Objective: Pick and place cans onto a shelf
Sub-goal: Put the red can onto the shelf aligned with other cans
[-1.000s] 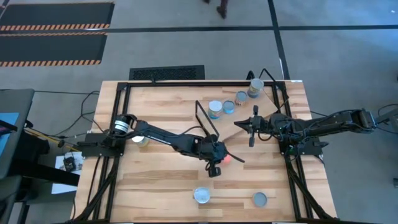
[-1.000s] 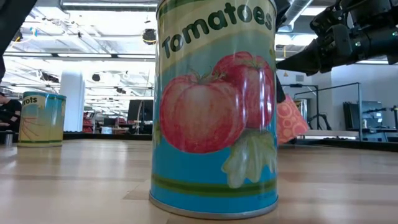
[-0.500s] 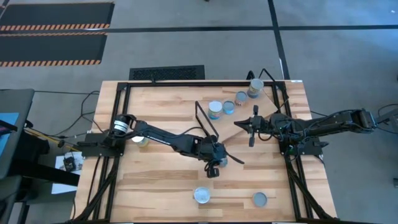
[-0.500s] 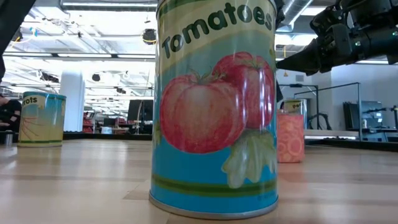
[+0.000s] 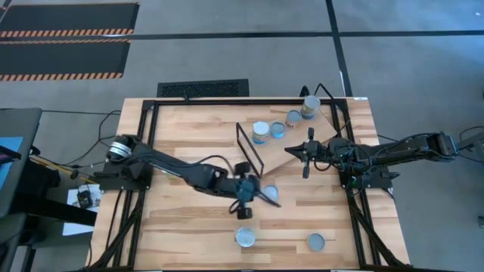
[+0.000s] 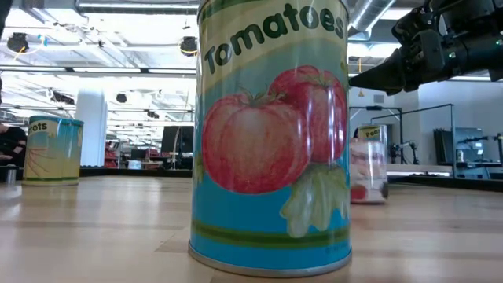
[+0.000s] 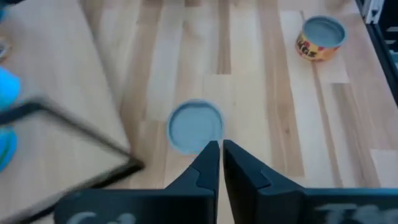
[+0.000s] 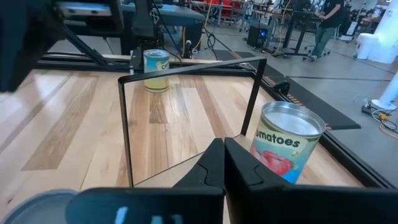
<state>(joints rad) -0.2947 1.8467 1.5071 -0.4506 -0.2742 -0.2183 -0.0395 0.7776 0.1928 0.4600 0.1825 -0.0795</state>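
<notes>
The plank table (image 5: pixel 189 151) carries the whole scene, framed by black rails. On its far middle lies the shelf (image 5: pixel 302 140), a light-wood board with a thin black wire frame end (image 5: pixel 249 147) standing up at its left side; the right wrist view looks through that same wire rectangle (image 8: pixel 124 124).

The left arm reaches from the table's left edge toward the centre. Its left gripper (image 5: pixel 243 198) hangs over bare planks in front of the shelf, and the left wrist view shows its fingers (image 7: pixel 208 165) pressed together with only a hairline between them, grasping nothing. A can (image 5: pixel 270 193) with a silver top stands upright just beside it on the table, apart from the fingertips; the same can (image 7: pixel 195 126) sits just past the closed tips in the wrist view.

The right arm comes in from the right edge, and the right gripper (image 5: pixel 306 153) hovers above the shelf board, its fingers (image 8: pixel 214 163) clenched shut and empty.

Four cans (image 5: pixel 261 131) cluster at the far part of the shelf, the farthest right of them (image 5: pixel 311 106) near the corner. Two more cans (image 5: pixel 246 238) stand at the table's near edge, one (image 5: pixel 316 242) to the right. The low view is filled by a tomato can (image 6: pixel 271 134).
</notes>
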